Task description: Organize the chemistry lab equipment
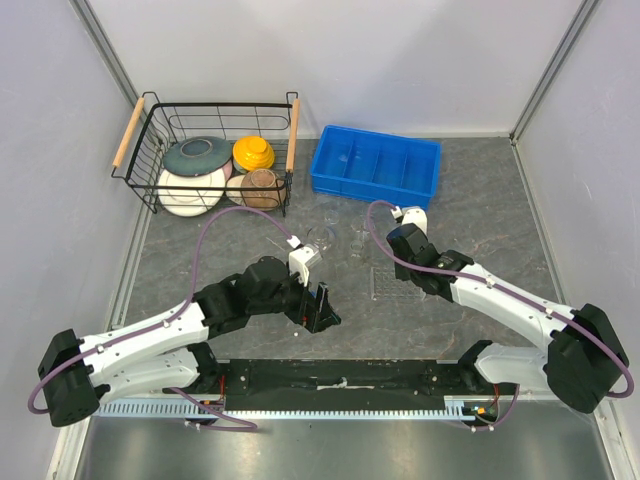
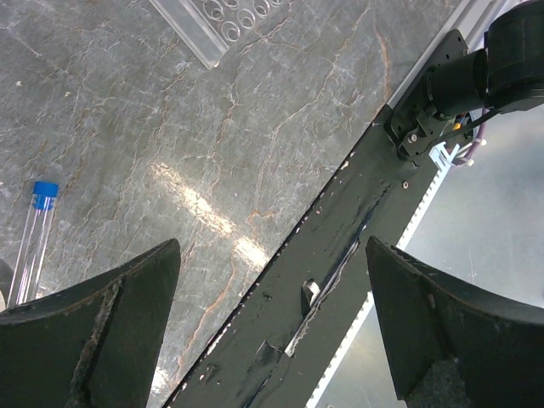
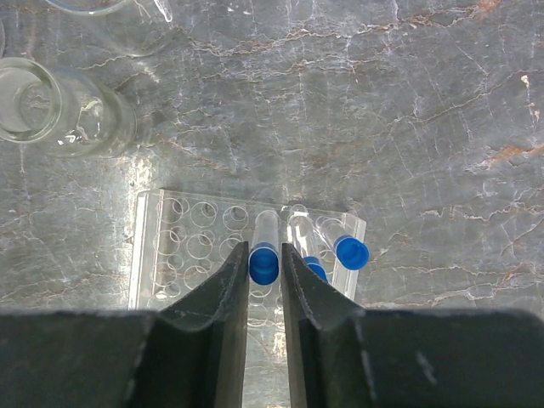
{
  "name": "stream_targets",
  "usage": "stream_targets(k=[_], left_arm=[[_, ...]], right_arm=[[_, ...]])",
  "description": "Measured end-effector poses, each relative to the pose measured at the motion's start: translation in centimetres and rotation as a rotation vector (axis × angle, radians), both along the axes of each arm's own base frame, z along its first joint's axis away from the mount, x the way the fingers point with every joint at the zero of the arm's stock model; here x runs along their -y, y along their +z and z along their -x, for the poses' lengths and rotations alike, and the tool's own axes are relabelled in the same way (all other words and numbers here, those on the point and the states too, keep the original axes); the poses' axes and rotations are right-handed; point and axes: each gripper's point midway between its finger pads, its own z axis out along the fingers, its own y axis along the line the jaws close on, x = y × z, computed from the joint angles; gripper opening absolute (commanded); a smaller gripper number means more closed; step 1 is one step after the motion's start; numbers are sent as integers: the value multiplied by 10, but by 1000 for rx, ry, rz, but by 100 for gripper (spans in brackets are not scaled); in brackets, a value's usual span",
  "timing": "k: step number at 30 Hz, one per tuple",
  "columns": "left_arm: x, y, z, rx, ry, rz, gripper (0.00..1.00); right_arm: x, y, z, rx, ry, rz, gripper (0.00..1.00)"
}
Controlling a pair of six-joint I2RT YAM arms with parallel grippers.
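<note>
In the right wrist view a clear gridded rack (image 3: 183,246) lies flat on the grey table. Three blue-capped tubes stand in its right part. My right gripper (image 3: 264,246) flanks the cap of the left tube (image 3: 266,225) with its jaws slightly apart, a thin gap on each side. The other two tubes (image 3: 351,252) lean beside it. A glass flask (image 3: 51,106) and a beaker (image 3: 119,21) stand beyond the rack. My left gripper (image 2: 272,289) is wide open over the table's near edge, holding nothing. One more capped tube (image 2: 36,238) lies on the table to its left.
A blue divided bin (image 1: 376,165) sits at the back centre. A wire basket (image 1: 215,150) with coloured bowls and plates stands at the back left. The two glass vessels (image 1: 321,238) stand between the arms. A black rail (image 1: 340,378) runs along the near edge.
</note>
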Motion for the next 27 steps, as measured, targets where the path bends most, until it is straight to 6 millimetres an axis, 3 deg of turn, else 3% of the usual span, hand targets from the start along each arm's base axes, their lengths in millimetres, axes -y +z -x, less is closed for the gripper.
stream_targets(k=[16,27], left_arm=[[1,-10,-1,-18,0,-29,96],[-8,-52,-19,-46,91,-193,95]], right_arm=[[2,2,1,-5,-5,11,43],[-6,59,-12,100,2,-46,45]])
